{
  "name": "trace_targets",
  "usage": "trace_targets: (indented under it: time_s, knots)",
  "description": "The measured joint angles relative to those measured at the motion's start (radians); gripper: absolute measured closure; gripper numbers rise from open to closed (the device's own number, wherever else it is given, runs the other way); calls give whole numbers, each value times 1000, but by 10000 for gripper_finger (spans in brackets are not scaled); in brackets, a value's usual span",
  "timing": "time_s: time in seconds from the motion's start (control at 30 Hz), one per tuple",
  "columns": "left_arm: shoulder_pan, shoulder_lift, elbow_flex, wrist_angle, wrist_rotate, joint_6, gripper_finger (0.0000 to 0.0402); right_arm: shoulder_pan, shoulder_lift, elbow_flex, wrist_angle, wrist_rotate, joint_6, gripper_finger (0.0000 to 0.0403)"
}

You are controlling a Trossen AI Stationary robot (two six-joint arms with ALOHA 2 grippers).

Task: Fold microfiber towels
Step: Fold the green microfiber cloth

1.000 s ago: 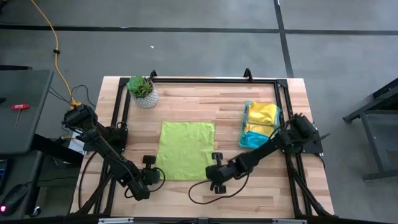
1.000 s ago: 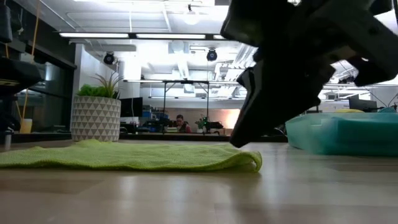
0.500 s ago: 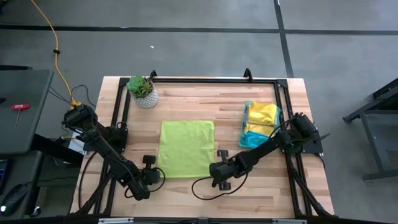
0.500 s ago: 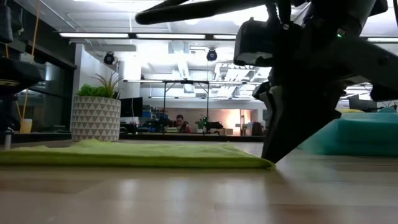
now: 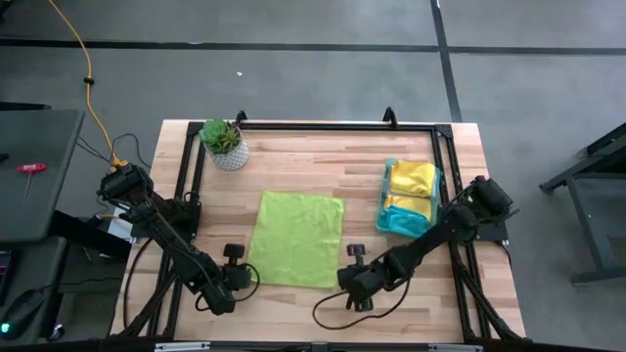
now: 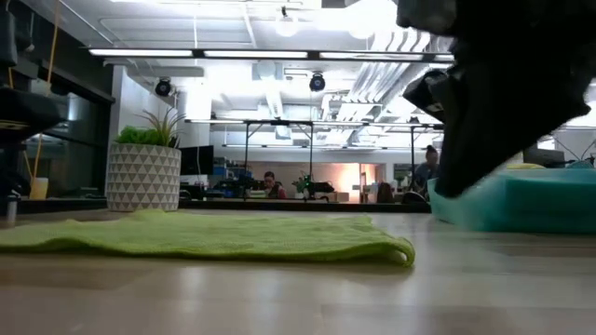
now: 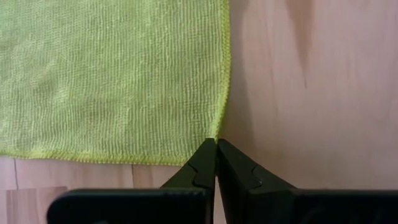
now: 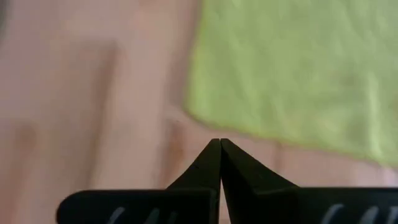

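Observation:
A lime green microfiber towel [image 5: 293, 240] lies spread flat on the wooden table, slightly turned. My left gripper [image 7: 216, 142] is shut, and its tips stand at the towel's near left corner [image 5: 246, 277]. My right gripper [image 8: 220, 142] is shut too. It hovers over bare wood just off the towel's near right corner [image 8: 194, 115], clear of the cloth. In the low view the right arm [image 6: 507, 102] hangs above the table, to the right of the towel's near edge [image 6: 400, 251]. More towels, yellow and teal [image 5: 411, 186], lie in a tray at the right. My left gripper has its shut fingertips [image 7: 208, 155] on the towel's near left corner [image 7: 219, 127], slanting down from the table's near left side. The fingers hide the corner's tip, so I cannot tell whether cloth is pinched between them or only pressed. The towel lies flat on the table.
A translucent green tray [image 5: 383, 217] stands at the right and holds the other towels. A potted plant [image 5: 225, 144] stands at the far left. A black frame [image 5: 323, 127] runs along the table's far edge. Bare wood lies between the towel and the tray.
My right gripper, shut throughout, has risen off the table and gone toward the right edge, away from the towel's near right corner. That corner has slid a little to the right. The towel now lies slightly turned, while its near left corner has stayed in place.

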Motion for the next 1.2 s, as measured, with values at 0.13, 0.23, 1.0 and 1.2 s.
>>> trace_targets:
  time_s: [0.13, 0.23, 1.0, 1.2]
  knots:
    - [-1, 0, 0, 1, -2, 0, 401, 0, 8, 0, 149, -77, 30, 398]
    - [0, 0, 0, 5, -4, 0, 401, 0, 28, 0, 229, -114, 4, 375]
    - [0, 0, 1, 7, -11, -23, 401, 0, 128, 0, 258, -82, -145, 242]
    - [0, 0, 1, 7, -11, -23, 401, -1, 153, 3, 281, -75, -137, 242]
